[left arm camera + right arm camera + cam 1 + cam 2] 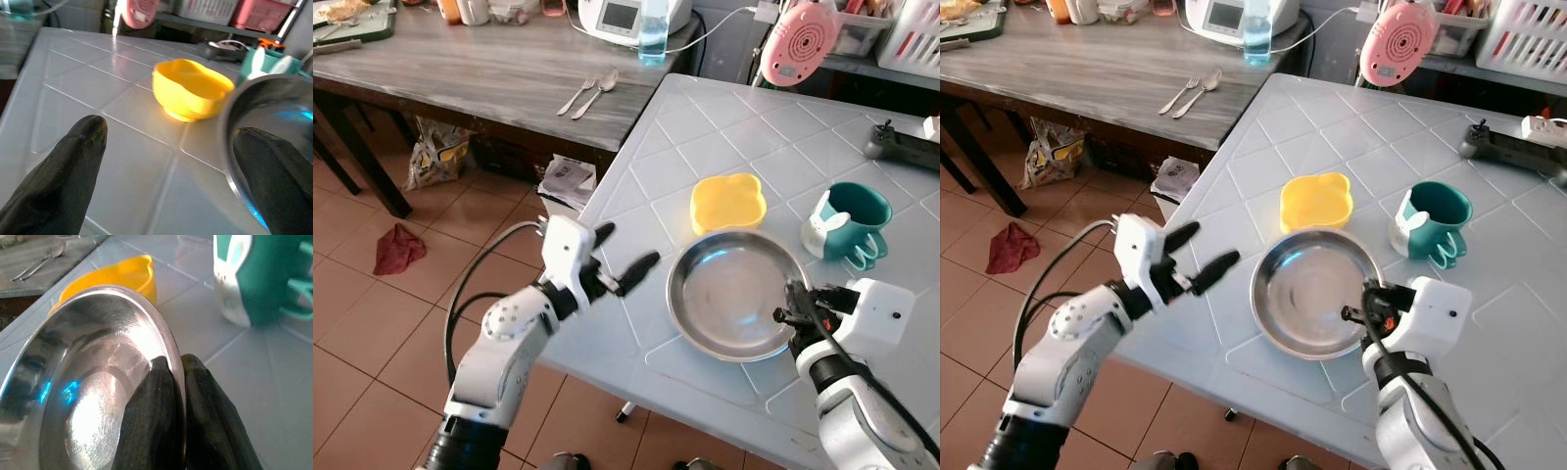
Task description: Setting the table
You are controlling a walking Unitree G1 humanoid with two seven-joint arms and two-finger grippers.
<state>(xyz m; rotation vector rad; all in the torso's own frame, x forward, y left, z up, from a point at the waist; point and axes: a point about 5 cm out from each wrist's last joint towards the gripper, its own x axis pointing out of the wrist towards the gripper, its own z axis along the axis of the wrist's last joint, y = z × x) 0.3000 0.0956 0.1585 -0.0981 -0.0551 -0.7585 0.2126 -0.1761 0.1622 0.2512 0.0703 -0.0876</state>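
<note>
At the white table [724, 127]: steel plate [729, 292] held in the air near the front edge, yellow bowl [727, 201] just behind the plate, teal mug [850, 222] to the plate's right.
Progress: bowl and mug set, plate not yet; fork and spoon [590, 94] likely still to fetch from the wooden table [460, 69] beyond the plate.
Right gripper [176, 382]: fingers clamped on the plate's right rim.
Left gripper [622, 259]: spread apart, empty, just left of the plate.

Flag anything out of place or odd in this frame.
A red cloth lies crumpled on the tiled floor beside the wooden table, out of place. On the white table, the yellow bowl and teal cup sit upright, nothing spilled.
</note>
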